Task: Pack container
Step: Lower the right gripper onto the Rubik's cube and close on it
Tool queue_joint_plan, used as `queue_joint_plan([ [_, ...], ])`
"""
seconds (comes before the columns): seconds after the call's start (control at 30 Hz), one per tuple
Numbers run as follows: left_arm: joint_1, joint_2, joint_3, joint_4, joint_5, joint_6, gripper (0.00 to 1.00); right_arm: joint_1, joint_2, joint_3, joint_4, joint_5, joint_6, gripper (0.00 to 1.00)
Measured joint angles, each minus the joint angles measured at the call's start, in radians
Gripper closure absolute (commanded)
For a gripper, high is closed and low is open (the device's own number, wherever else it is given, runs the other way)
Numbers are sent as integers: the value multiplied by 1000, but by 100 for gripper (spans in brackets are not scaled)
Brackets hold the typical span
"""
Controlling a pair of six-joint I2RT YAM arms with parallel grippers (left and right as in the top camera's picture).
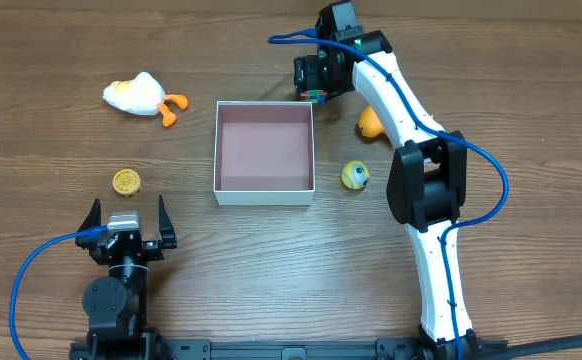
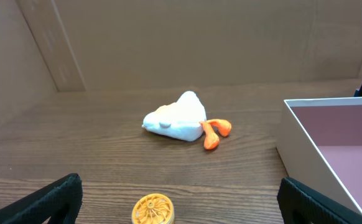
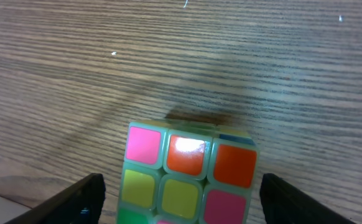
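The container is a square white box with a pink inside, at the table's middle; its corner shows in the left wrist view. My right gripper is open just behind the box's far right corner, its fingers on either side of a colourful puzzle cube without touching it. My left gripper is open and empty near the front left. A yellow wheel-like disc lies just ahead of it. A white duck toy with orange feet lies far left.
A yellow ball with an eye lies right of the box. An orange object is partly hidden under the right arm. Cardboard walls stand beyond the table's far edge.
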Motion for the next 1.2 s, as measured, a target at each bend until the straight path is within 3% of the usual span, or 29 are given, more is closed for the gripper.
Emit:
queue_joint_plan([
  [0.27,0,0,0,0,0,0,0,0,0,0,0,0,0,30],
  [0.7,0,0,0,0,0,0,0,-1,0,0,-27,74,0,30],
  [0.9,0,0,0,0,0,0,0,-1,0,0,-29,82,0,44],
  [1.2,0,0,0,0,0,0,0,-1,0,0,-28,87,0,48],
])
